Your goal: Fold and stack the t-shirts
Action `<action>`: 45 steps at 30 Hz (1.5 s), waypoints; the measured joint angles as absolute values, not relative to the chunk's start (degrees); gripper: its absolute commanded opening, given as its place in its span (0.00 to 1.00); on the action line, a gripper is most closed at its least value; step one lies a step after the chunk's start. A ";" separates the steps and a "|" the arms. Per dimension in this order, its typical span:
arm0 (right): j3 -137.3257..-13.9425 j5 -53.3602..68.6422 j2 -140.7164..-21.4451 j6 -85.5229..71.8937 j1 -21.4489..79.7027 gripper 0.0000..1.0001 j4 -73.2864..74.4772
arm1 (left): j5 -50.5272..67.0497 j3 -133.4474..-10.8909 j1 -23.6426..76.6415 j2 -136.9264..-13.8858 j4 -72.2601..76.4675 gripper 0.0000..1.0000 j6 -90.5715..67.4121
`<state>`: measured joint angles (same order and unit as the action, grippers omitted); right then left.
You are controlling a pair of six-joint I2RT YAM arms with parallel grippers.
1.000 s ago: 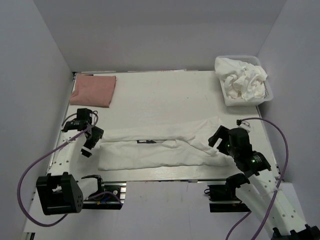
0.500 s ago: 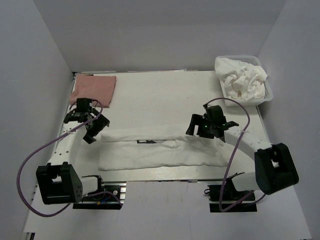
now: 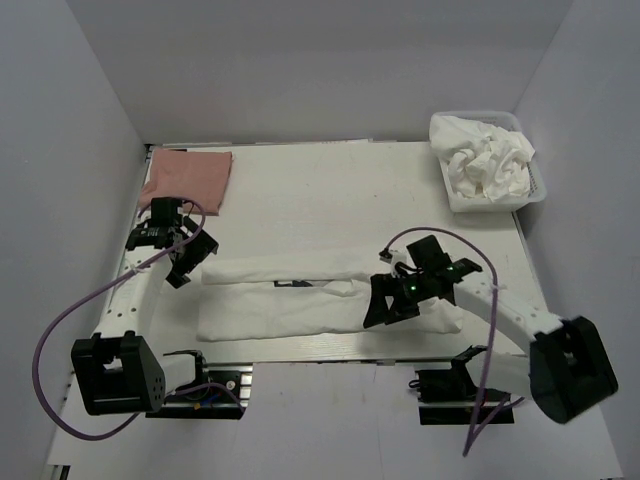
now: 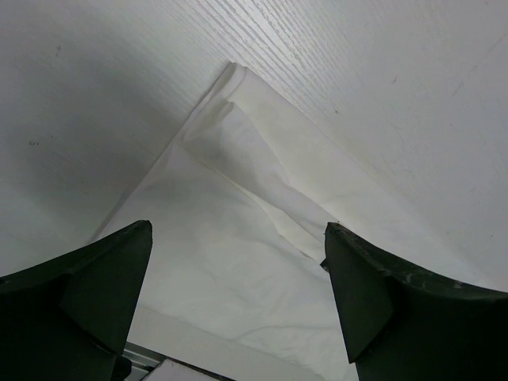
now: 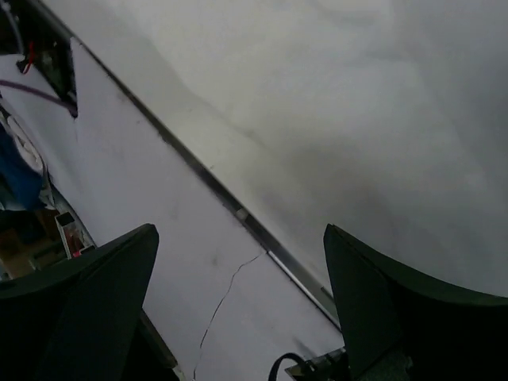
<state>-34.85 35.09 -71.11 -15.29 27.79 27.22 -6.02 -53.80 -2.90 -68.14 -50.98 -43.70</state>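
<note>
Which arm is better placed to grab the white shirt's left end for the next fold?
Left. The left hand, open, is at the white shirt's left corner; the right hand is over its right half.

In the top view, your right gripper (image 3: pixel 388 302) sits over the white t-shirt (image 3: pixel 280 305) right of centre and hides the cloth beneath it. Its fingertips can be told apart there. You cannot count the garments in the basket (image 3: pixel 490 204) at upper right. In the left wrist view the bottom edge cuts both fingers (image 4: pixel 83 298), and the shirt runs out at lower right. In the right wrist view the clutter (image 5: pixel 32 159) at the left edge is cropped.
</note>
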 measured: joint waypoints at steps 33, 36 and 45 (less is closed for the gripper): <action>-42.50 31.14 -82.76 -18.92 26.22 0.90 19.29 | -4.38 -52.29 -2.90 -69.49 -49.63 1.00 -41.36; -40.58 35.88 -79.18 -17.15 26.79 0.90 23.51 | -4.38 -51.86 -2.90 -69.49 -49.65 1.00 -41.36; -39.70 35.05 -66.54 -16.88 27.03 0.90 30.65 | -2.22 -51.83 -2.87 -69.89 -48.10 1.00 -40.58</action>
